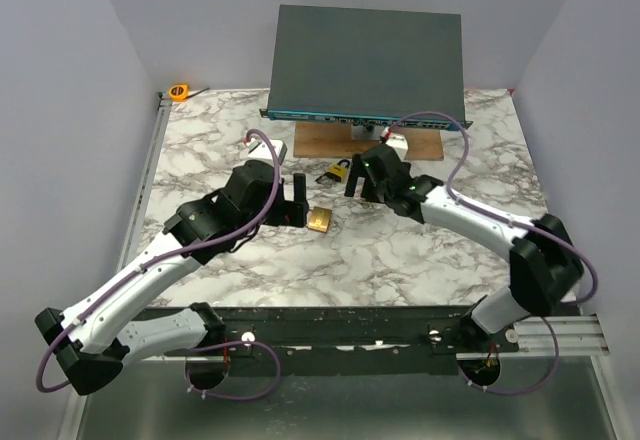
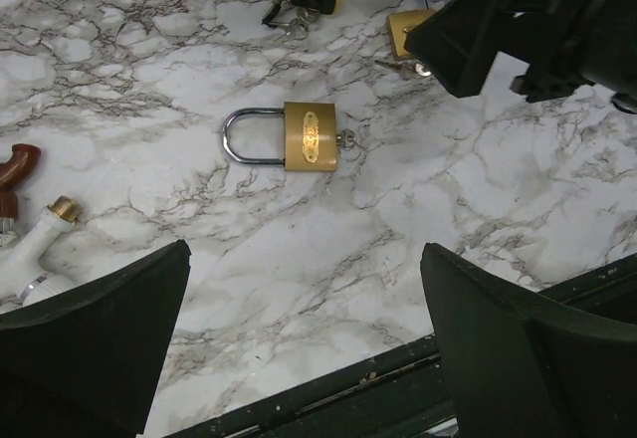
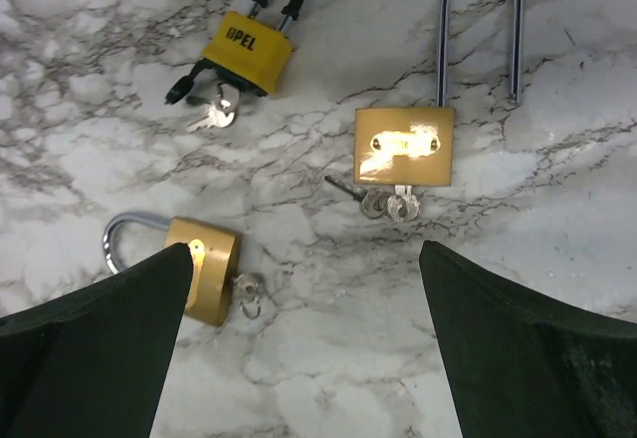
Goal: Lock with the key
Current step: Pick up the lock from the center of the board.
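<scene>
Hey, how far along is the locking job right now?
Barely started. Done: nothing visible; the long-shackle brass padlock stands open, keys at its base. In hand: nothing; left gripper and right gripper both hover open and empty. Left: hold that padlock, close it, turn the key.

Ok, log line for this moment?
left gripper: open, above small brass padlock | right gripper: open, above long-shackle brass padlock and yellow black-shackled padlock | held: nothing

Brass padlock (image 2: 310, 136), yellow padlock (image 3: 248, 52), grey-veined white table (image 2: 299, 259).
</scene>
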